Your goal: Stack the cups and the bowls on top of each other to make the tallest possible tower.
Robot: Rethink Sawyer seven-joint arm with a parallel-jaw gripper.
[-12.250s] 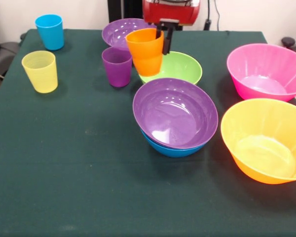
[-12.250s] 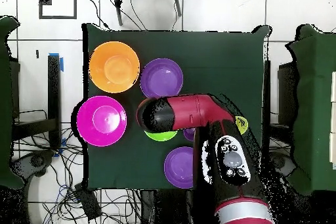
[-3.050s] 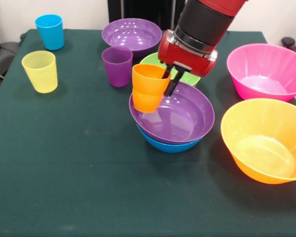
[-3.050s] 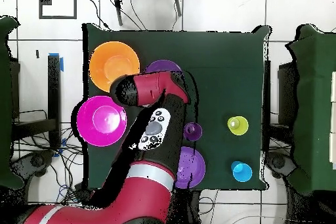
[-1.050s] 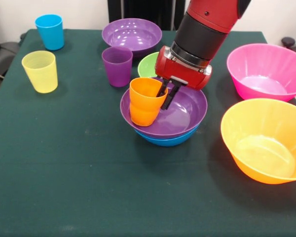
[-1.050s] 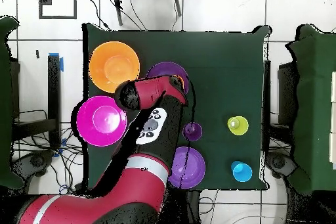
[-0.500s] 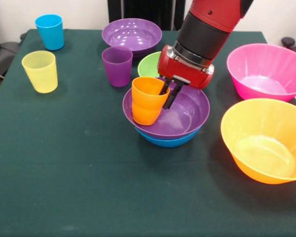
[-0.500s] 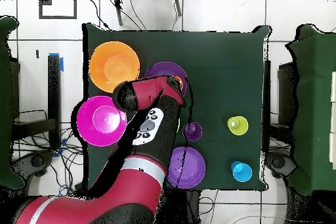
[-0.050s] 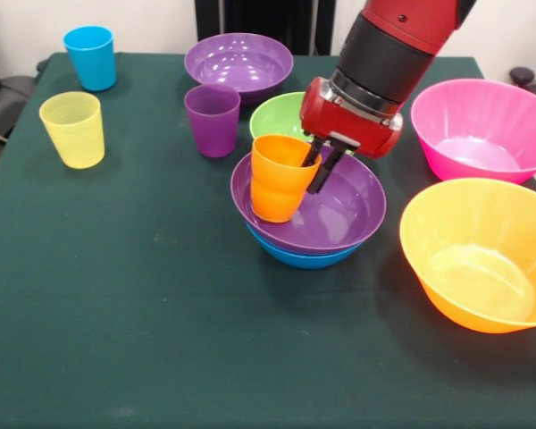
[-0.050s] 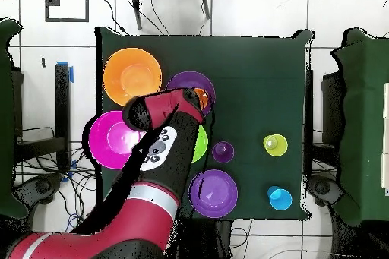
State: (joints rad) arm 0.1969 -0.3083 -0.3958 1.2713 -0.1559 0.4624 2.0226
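Note:
My gripper [image 9: 313,176] is shut on the rim of the orange cup [image 9: 280,181], one finger inside it and one outside. The cup hangs slightly tilted over the left part of a purple bowl [image 9: 344,214] nested in the blue bowl [image 9: 308,258]; whether it touches I cannot tell. From overhead, the orange cup [image 10: 201,98] peeks out beside the arm over that purple bowl [image 10: 188,83]. The purple cup [image 9: 212,121], yellow cup [image 9: 72,130] and blue cup [image 9: 90,57] stand upright at the left.
A green bowl [image 9: 280,113] sits just behind the pile, with a second purple bowl [image 9: 237,61] farther back. A pink bowl [image 9: 482,130] and an orange bowl [image 9: 478,255] stand at the right. The arm hides much of the table's middle from overhead.
My gripper has carried the orange cup a little to the right and down in the front view, from over the green bowl to over the purple bowl's inside. The nested bowls shifted slightly right.

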